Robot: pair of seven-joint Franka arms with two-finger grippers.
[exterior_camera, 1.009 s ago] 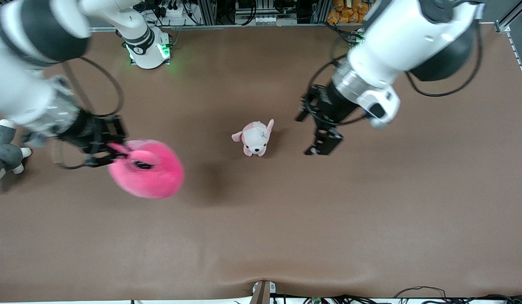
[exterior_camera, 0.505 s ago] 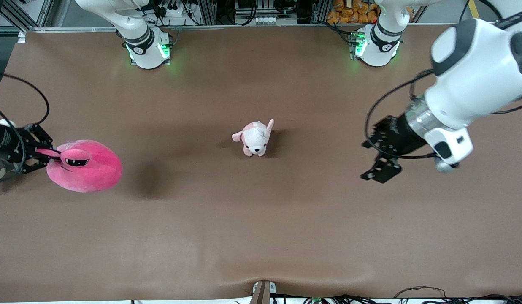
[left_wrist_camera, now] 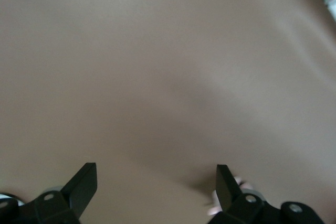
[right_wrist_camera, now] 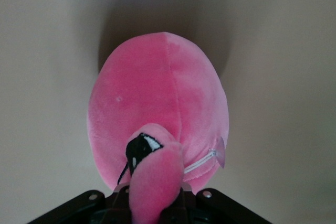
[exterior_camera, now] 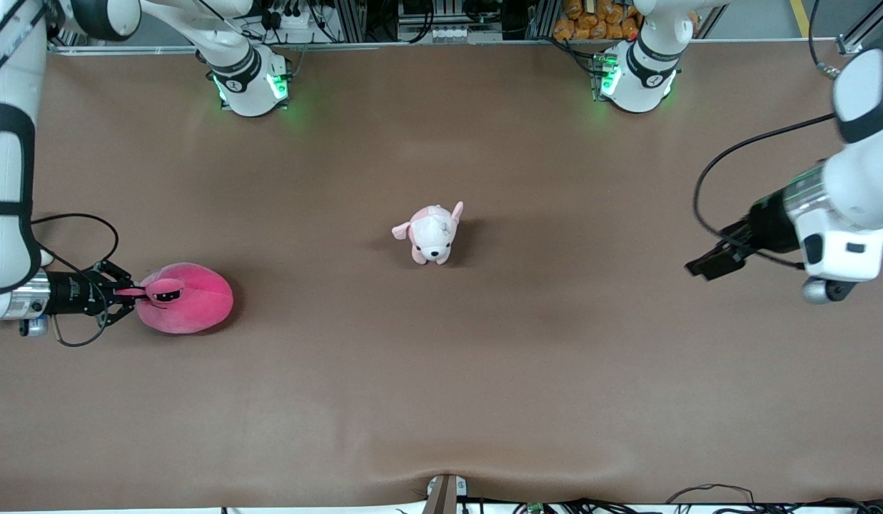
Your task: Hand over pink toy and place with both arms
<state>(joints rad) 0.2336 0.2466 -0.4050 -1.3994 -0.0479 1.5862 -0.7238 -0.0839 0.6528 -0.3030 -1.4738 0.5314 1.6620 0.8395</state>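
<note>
The pink toy [exterior_camera: 188, 300] is a hot-pink round plush with half-lidded black eyes. It lies low at the table near the right arm's end and seems to rest on it. My right gripper [exterior_camera: 125, 293] is shut on a pink flap beside the toy's eye. In the right wrist view the toy [right_wrist_camera: 157, 98] fills the middle, with the flap pinched at the gripper [right_wrist_camera: 155, 205]. My left gripper [exterior_camera: 704, 267] is open and empty over bare table near the left arm's end. The left wrist view shows its spread gripper [left_wrist_camera: 156, 177] over brown table.
A small pale pink-and-white dog plush [exterior_camera: 430, 233] stands at the table's middle. The brown table mat [exterior_camera: 441, 400] has a raised fold at its edge nearest the front camera. The arm bases [exterior_camera: 248, 78] stand along the edge farthest from that camera.
My right gripper carried the pink toy toward the right arm's end and lowered it to the table. My left gripper drew away from the middle toward the left arm's end.
</note>
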